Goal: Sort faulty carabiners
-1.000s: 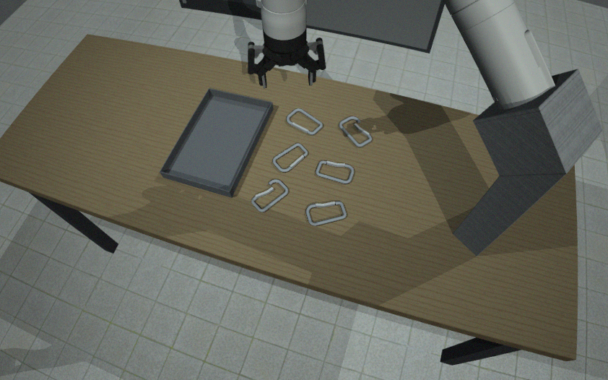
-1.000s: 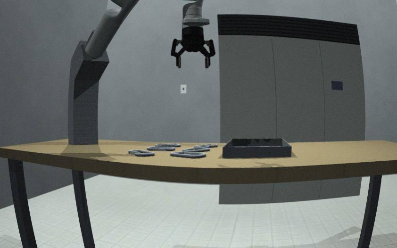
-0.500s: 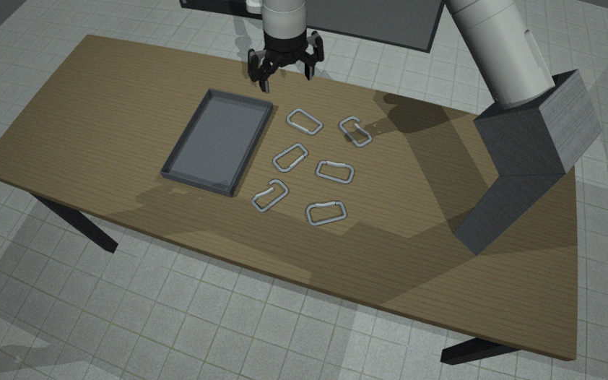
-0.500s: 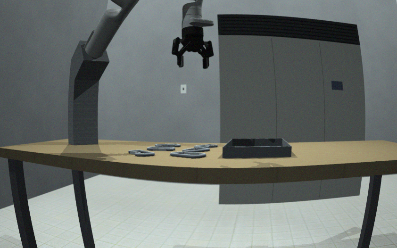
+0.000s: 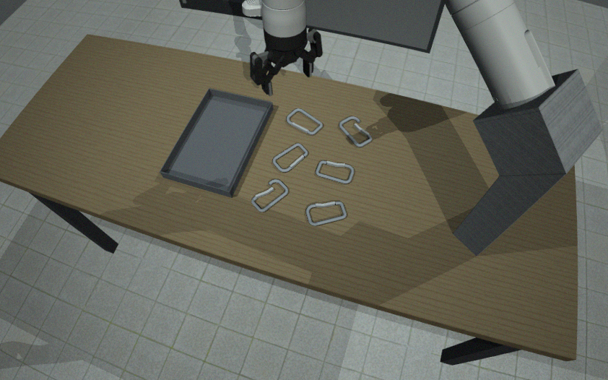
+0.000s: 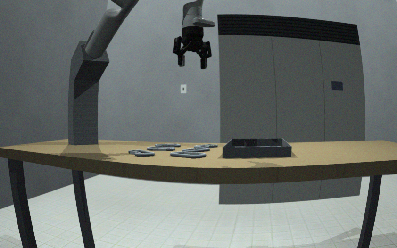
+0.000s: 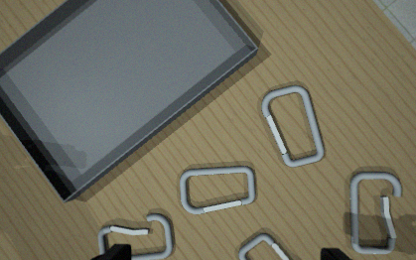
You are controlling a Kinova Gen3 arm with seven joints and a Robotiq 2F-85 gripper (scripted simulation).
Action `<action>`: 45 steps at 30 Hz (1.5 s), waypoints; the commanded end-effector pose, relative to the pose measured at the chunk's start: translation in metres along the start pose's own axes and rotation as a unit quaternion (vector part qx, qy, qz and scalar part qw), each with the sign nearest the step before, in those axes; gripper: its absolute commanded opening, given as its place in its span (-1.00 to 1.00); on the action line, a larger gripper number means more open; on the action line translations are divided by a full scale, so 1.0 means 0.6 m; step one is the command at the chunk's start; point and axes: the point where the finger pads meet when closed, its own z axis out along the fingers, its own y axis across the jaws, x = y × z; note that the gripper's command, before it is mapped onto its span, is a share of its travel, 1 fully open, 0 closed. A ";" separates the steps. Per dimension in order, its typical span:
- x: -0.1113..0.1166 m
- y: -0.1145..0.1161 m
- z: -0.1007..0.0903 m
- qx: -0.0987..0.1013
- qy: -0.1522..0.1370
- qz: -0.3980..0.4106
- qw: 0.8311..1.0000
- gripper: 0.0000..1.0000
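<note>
My gripper (image 5: 289,81) (image 6: 192,65) (image 7: 225,253) is open and empty, high above the table. The grey tray (image 5: 198,185) (image 6: 257,152) (image 7: 161,125) is empty. Two carabiners have gates standing inward with a gap at the hook: the back right one (image 5: 348,136) (image 7: 354,213) and one (image 5: 276,201) (image 7: 169,240) near the tray's front corner. The back left carabiner (image 5: 310,116) (image 7: 313,120) and the one (image 5: 286,152) (image 7: 217,171) in front of it have straight, closed gates. The middle right carabiner (image 5: 332,178) (image 7: 250,242) and front right carabiner (image 5: 328,220) have slightly bent gates; whether they close fully is unclear.
The arm's grey pedestal (image 5: 523,188) (image 6: 84,123) stands at the table's right in the top view. The wooden table (image 5: 84,118) (image 6: 348,152) has its back edge below the gripper in that view. The carabiners lie separately beside the tray's right wall.
</note>
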 end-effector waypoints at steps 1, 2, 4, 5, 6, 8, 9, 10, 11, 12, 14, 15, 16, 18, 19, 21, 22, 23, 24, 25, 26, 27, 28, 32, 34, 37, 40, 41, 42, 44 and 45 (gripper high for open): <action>-0.001 0.001 0.000 -0.005 -0.007 -0.001 1.000 1.00; -0.001 0.001 0.000 -0.005 -0.007 -0.001 1.000 1.00; -0.001 0.001 0.000 -0.005 -0.007 -0.001 1.000 1.00; -0.001 0.001 0.000 -0.005 -0.007 -0.001 1.000 1.00; -0.001 0.001 0.000 -0.005 -0.007 -0.001 1.000 1.00; -0.001 0.001 0.000 -0.005 -0.007 -0.001 1.000 1.00; -0.001 0.001 0.000 -0.005 -0.007 -0.001 1.000 1.00; -0.001 0.001 0.000 -0.005 -0.007 -0.001 1.000 1.00; 0.002 0.079 0.064 -0.005 -0.006 -0.002 1.000 1.00; 0.002 0.079 0.064 -0.005 -0.006 -0.002 1.000 1.00; 0.002 0.079 0.064 -0.005 -0.006 -0.002 1.000 1.00; 0.002 0.079 0.064 -0.005 -0.006 -0.002 1.000 1.00; 0.002 0.079 0.064 -0.005 -0.006 -0.002 1.000 1.00; 0.002 0.079 0.064 -0.005 -0.006 -0.002 1.000 1.00; 0.002 0.079 0.064 -0.005 -0.006 -0.002 1.000 1.00; 0.002 0.079 0.064 -0.005 -0.006 -0.002 1.000 1.00; 0.002 0.079 0.064 -0.005 -0.006 -0.002 1.000 1.00; 0.002 0.079 0.064 -0.005 -0.006 -0.002 1.000 1.00; 0.002 0.079 0.064 -0.005 -0.006 -0.002 1.000 1.00; 0.002 0.079 0.064 -0.005 -0.006 -0.002 1.000 1.00; 0.002 0.079 0.064 -0.005 -0.006 -0.002 1.000 1.00; 0.002 0.079 0.064 -0.005 -0.006 -0.002 1.000 1.00; 0.002 0.138 0.111 -0.023 -0.024 -0.010 0.999 1.00; 0.002 0.138 0.111 -0.023 -0.024 -0.010 0.999 1.00; 0.002 0.138 0.111 -0.023 -0.024 -0.010 0.999 1.00; 0.002 0.138 0.111 -0.023 -0.024 -0.010 0.999 1.00; 0.002 0.138 0.111 -0.023 -0.024 -0.010 0.999 1.00; 0.002 0.138 0.111 -0.023 -0.024 -0.010 0.999 1.00; 0.002 0.138 0.111 -0.023 -0.024 -0.010 0.999 1.00; 0.002 0.138 0.111 -0.023 -0.024 -0.010 0.999 1.00; 0.004 0.186 0.155 -0.024 -0.028 -0.017 0.999 1.00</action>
